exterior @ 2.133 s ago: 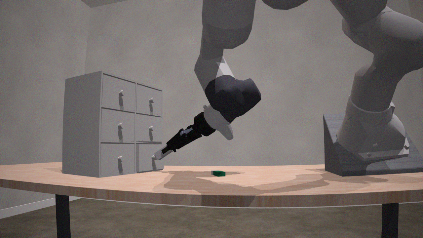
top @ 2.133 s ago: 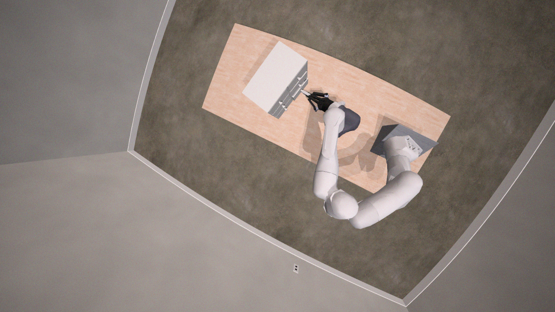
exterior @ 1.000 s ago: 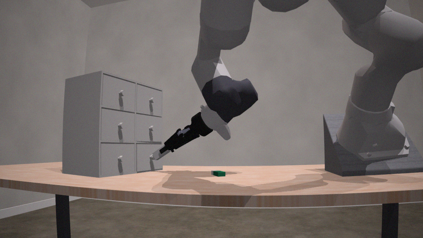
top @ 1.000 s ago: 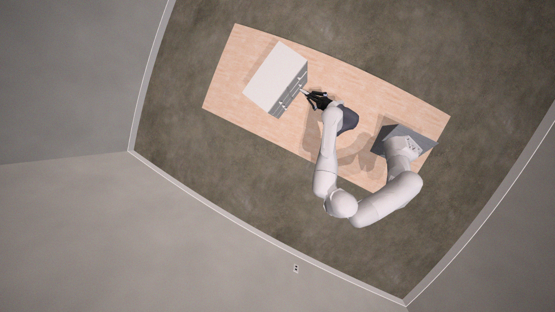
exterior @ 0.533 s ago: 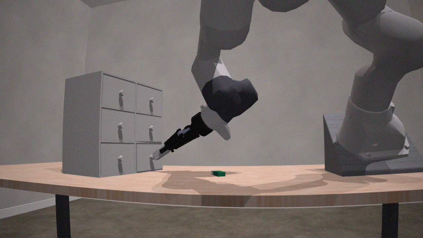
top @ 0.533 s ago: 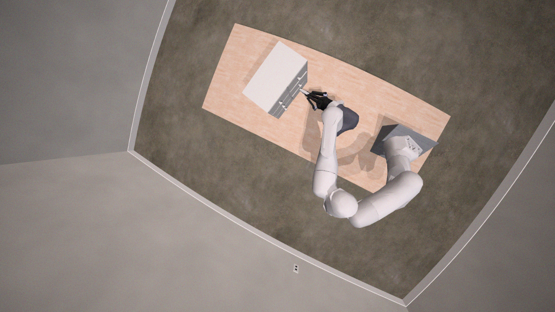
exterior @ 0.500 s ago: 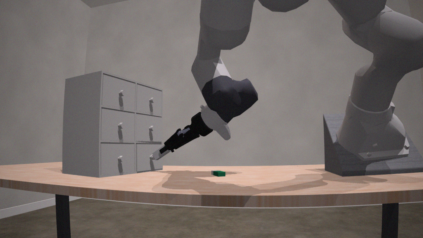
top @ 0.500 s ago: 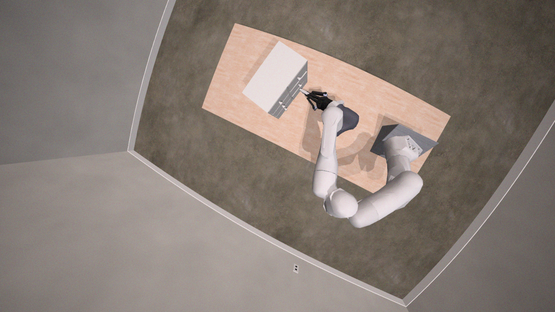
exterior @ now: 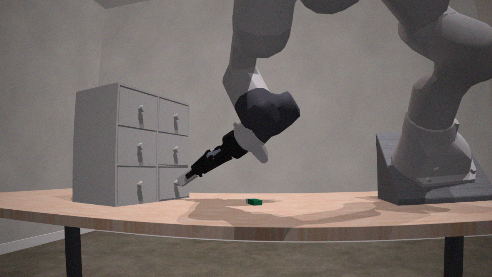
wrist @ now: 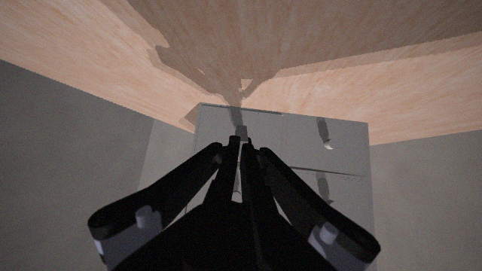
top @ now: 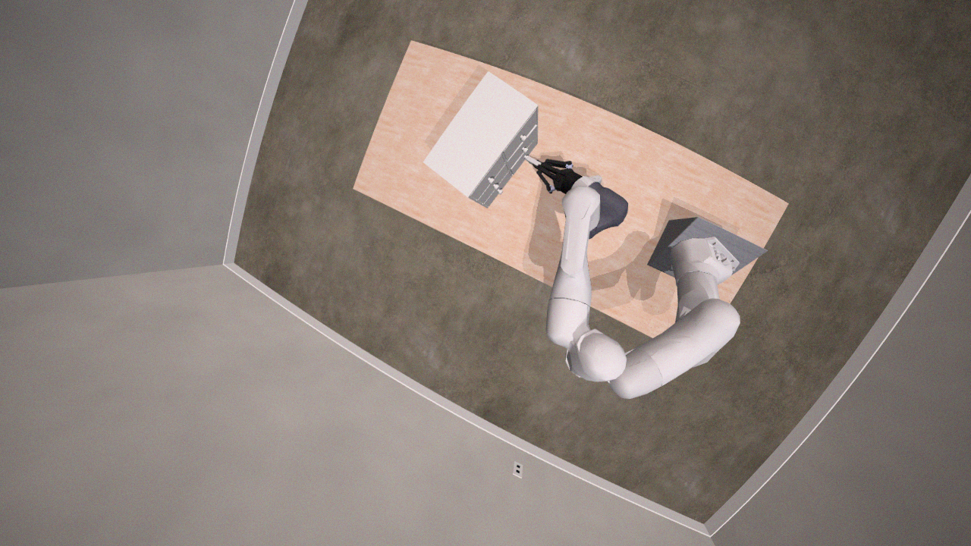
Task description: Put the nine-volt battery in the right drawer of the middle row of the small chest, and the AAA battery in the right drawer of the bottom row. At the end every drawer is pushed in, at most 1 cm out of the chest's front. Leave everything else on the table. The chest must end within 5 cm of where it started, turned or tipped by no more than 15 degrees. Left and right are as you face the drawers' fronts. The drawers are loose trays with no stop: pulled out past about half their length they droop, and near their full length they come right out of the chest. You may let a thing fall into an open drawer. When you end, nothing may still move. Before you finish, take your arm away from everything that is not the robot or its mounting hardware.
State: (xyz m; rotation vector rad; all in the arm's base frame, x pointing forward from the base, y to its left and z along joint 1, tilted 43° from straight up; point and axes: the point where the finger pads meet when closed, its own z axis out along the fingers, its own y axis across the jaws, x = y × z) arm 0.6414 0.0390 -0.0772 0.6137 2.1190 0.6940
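With your claw (top: 526,158) (exterior: 181,182) (wrist: 240,133) closed on the bottom-right drawer's handle, grip the nine-volt battery (exterior: 255,201), likely firm and compact, across its narrow sides.
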